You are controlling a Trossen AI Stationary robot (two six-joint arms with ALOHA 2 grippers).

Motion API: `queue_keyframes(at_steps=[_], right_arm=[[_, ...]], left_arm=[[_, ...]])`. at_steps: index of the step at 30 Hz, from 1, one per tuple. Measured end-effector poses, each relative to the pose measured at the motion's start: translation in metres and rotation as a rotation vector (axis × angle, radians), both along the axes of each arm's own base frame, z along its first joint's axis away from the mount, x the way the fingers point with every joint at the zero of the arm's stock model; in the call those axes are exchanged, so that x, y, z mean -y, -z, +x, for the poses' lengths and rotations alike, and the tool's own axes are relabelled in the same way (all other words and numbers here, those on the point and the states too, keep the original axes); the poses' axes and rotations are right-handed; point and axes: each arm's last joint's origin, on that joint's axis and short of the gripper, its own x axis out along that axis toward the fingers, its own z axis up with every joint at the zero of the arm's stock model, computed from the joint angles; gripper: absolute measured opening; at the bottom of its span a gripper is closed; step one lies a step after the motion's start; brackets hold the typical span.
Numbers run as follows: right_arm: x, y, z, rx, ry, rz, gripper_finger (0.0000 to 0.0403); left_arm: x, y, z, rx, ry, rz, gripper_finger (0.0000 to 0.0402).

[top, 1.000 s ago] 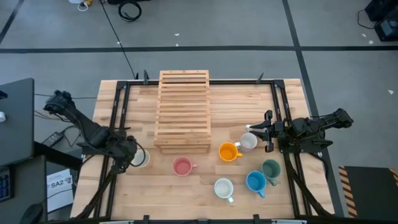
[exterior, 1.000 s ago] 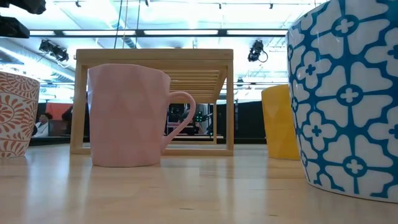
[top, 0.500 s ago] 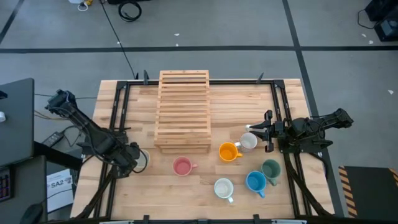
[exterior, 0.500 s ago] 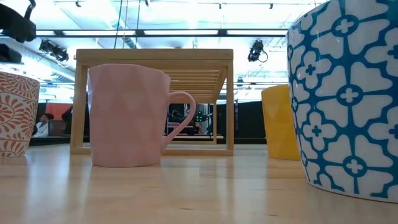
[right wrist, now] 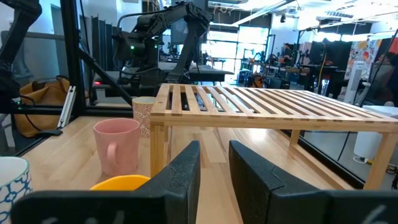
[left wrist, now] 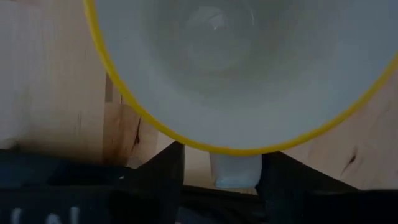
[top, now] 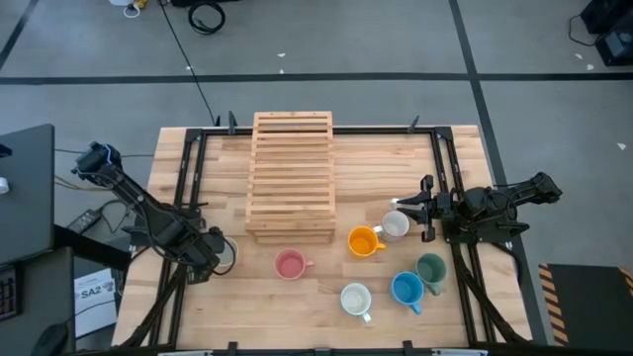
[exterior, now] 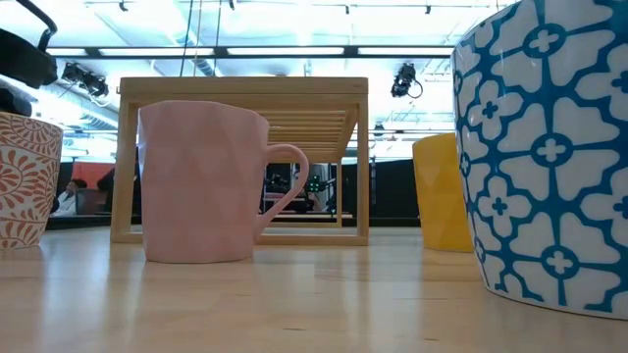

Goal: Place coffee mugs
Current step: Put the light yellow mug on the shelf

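Observation:
A cream mug with an orange pattern and yellow rim (left wrist: 217, 74) stands on its base at the table's left (exterior: 22, 181). My left gripper (top: 210, 253) points down over it, open, with a finger on either side of the handle (left wrist: 235, 169). Pink (top: 290, 264), orange (top: 363, 241), white (top: 355, 298), blue (top: 406, 289), dark green (top: 431, 268) and pale (top: 396, 225) mugs stand upright on the table. My right gripper (top: 427, 210) waits level at the right, open on nothing (right wrist: 214, 177). My left gripper comes from above, fingers pointing down on either side of the mug's handle (left wrist: 235, 169). A strip of table shows between one finger (left wrist: 168, 180) and the handle. The other finger (left wrist: 277, 183) lies at the handle's side; I cannot tell whether it touches. The mug stands upright on the table.
A slatted wooden rack (top: 293, 176) stands at the table's far middle. Black frame rails (top: 188, 188) run along both table sides. Bare wood lies between the pink mug and the left gripper, and along the near edge at the left.
My left gripper has come down over the patterned mug and shifted slightly toward the near edge; in the low view it has sunk into sight at the upper left. The mugs and my right arm have kept still.

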Motion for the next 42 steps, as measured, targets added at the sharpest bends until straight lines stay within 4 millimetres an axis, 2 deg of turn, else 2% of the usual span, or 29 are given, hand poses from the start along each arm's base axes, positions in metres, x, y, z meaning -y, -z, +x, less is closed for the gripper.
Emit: queue_keyframes(at_steps=[7,12,30,42], right_arm=[[0.000,0.000,0.000,0.000,0.000,0.000,0.0091],[0.000,0.000,0.000,0.000,0.000,0.000,0.0091],[0.000,0.000,0.000,0.000,0.000,0.000,0.0091],[0.000,0.000,0.000,0.000,0.000,0.000,0.0091]], left_arm=[[0.000,0.000,0.000,-0.001,0.000,0.000,0.0111],[0.000,0.000,0.000,-0.003,0.000,0.003,0.0081],[0.000,-0.001,0.000,-0.008,0.002,-0.011,0.0081],[0.010,-0.037,0.010,0.084,0.042,-0.093,0.0080]])
